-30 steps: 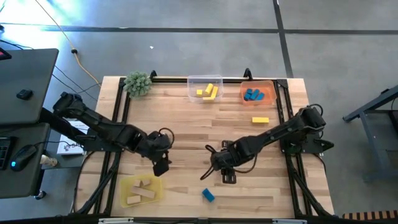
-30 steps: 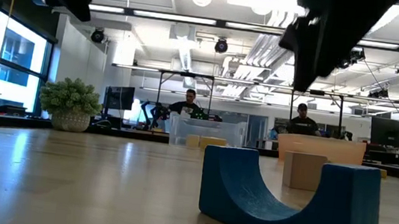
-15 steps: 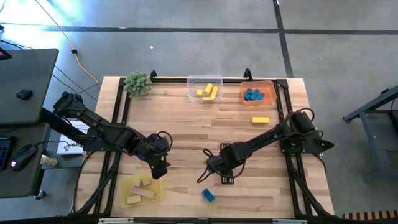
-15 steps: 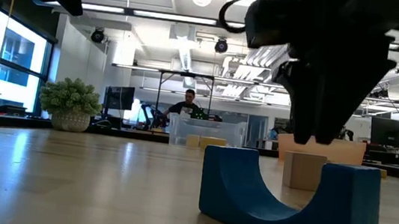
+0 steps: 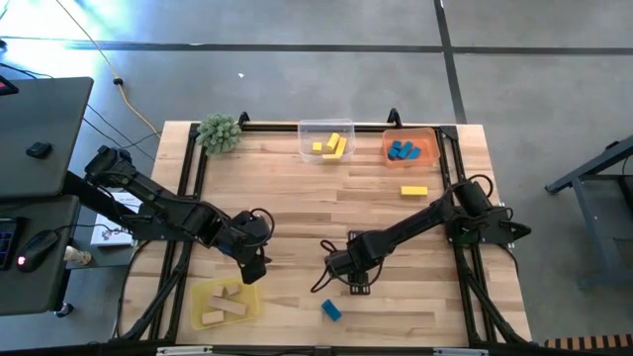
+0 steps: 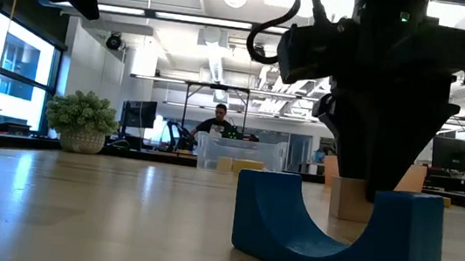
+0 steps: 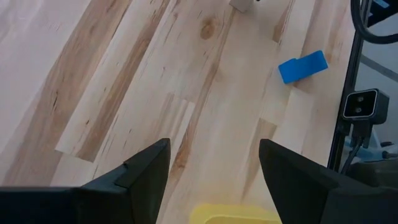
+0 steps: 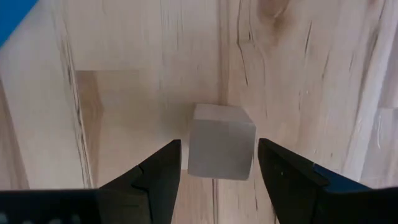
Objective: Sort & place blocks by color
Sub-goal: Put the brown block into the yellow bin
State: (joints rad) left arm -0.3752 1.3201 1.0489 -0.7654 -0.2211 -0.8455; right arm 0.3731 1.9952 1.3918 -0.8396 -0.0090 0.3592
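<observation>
Two loose blocks are near the front of the table (image 5: 297, 178): a plain wooden cube (image 5: 360, 288) and a blue arch (image 5: 331, 311). The right gripper (image 5: 346, 269) has been brought down over the cube within the last second. At table height, the cube (image 6: 346, 199) is partly hidden by that gripper. In the left wrist view, the left gripper (image 7: 214, 165) is spread wide and empty above the yellow tray (image 7: 236, 214). In the right wrist view, the cube (image 8: 221, 142) is bracketed by parted fingers (image 8: 158, 171), so a grasp is judged imminent.

Robotics lab, monitors (image 6: 139, 113), test rigs (image 6: 214, 111), seated person (image 6: 220, 120)
</observation>
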